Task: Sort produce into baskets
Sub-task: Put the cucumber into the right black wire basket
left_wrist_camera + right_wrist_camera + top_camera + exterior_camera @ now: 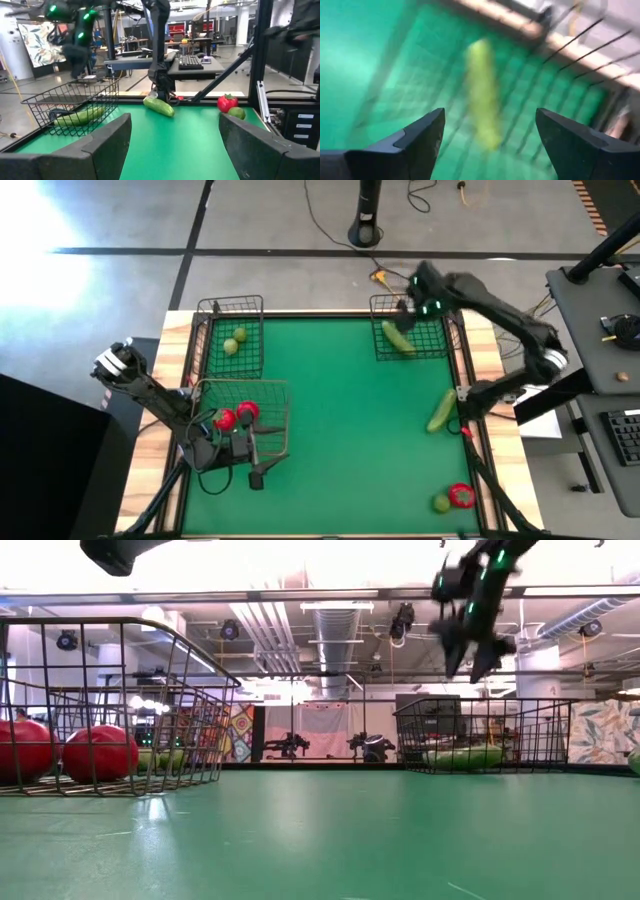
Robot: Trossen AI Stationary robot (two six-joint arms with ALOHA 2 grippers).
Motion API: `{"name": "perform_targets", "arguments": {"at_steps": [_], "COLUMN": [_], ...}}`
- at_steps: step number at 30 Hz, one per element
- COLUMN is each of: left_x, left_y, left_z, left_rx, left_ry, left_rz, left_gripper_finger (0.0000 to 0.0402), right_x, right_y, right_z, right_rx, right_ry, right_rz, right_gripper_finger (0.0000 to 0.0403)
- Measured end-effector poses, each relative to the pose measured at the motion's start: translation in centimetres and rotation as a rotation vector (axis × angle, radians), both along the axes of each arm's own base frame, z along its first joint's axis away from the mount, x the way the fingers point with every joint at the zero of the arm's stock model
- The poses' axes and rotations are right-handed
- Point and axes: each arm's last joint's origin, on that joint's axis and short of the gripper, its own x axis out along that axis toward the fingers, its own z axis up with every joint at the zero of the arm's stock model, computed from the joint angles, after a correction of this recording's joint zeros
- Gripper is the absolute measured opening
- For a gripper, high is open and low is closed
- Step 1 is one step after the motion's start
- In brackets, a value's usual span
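My right gripper [408, 310] hangs open and empty above the far-right dark basket [440, 340]. A green cucumber [398, 338] lies in that basket, straight below the open fingers in the right wrist view [482, 95]. A second cucumber [441, 410] lies on the green mat by the right edge. A red piece [461, 496] and a yellow-green one [441, 503] lie at the near right corner. Two red pieces [236, 416] sit in the grey-wire basket [280, 395]. Two yellow-green ones [234, 341] sit in the far-left dark basket [215, 310]. My left gripper [258, 470] is open and empty, just near of the grey-wire basket.
The green mat [340, 430] is bounded by a wooden border [175, 370] and frame struts along the left and right edges. My right arm's base [480, 395] stands close to the loose cucumber. The mat's middle has free room.
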Motion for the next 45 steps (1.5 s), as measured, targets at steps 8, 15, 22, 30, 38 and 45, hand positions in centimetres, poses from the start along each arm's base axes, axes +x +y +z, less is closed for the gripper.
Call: {"name": "perform_targets", "arguments": {"at_steps": [8, 15, 22, 30, 38, 45], "left_x": [0.0, 0.0, 0.0, 0.0, -0.4, -0.4], "left_y": [0.0, 0.0, 0.0, -0.2, -0.7, -0.7], "left_z": [-0.2, -0.2, -0.2, -0.4, -0.9, -0.9], "left_rx": [0.019, 0.021, 0.013, -0.011, -0.004, 0.010], "left_ry": [0.014, 0.016, 0.013, 0.021, 0.060, 0.063], "left_rz": [0.000, 0.000, -0.003, -0.057, -0.082, -0.082], "left_gripper_finger": [0.0283, 0.0283, 0.0283, 0.0283, 0.0283, 0.0283], "right_x": [-0.2, -0.9, -1.5, -1.6, -2.8, -2.3], "right_y": [13.6, 19.7, 21.9, 24.2, 25.4, 25.2], "right_z": [1.4, -3.0, -7.8, -9.9, -12.9, -14.9], "right_rx": [0.180, 0.245, 0.287, 0.186, 0.015, -0.110], "right_ry": [-0.002, 0.046, 0.217, 0.236, 0.248, 0.307], "right_rz": [0.064, -0.261, -0.437, -0.667, -0.879, -0.973], "right_gripper_finger": [0.0274, 0.0263, 0.0272, 0.0273, 0.0283, 0.0273]}}
